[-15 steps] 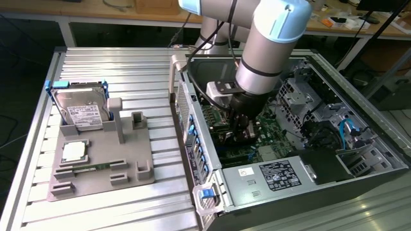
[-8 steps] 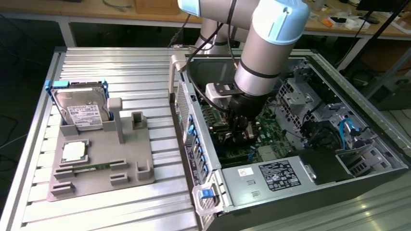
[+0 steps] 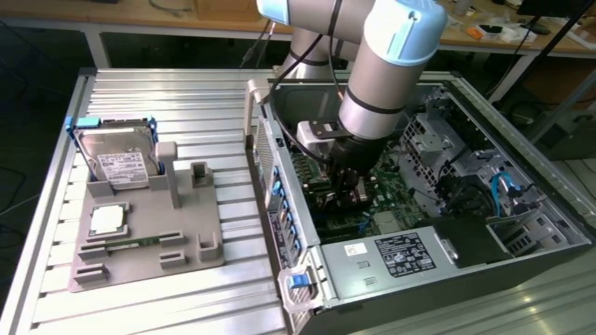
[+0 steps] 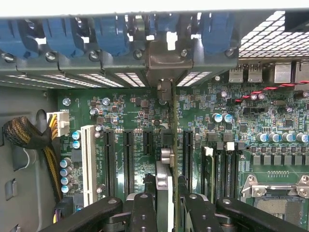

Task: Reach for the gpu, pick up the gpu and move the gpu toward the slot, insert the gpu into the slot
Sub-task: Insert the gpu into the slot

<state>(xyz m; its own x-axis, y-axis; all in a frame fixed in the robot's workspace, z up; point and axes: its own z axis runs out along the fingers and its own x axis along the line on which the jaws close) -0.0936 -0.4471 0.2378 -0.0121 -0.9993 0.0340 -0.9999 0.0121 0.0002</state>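
End effector (image 4: 166,203) pinching the gpu (image 4: 170,145) edge-on inside the computer case (image 3: 521,258).
Card held upright, bracket toward the case's rear wall, lined up over a motherboard slot (image 4: 187,150) for straight seating.

My work surface is a ribbed metal table (image 3: 177,91), and on it sit a grey fixture tray (image 3: 191,234) carrying a hard drive (image 3: 116,160), and beside it the open computer case (image 3: 521,202).
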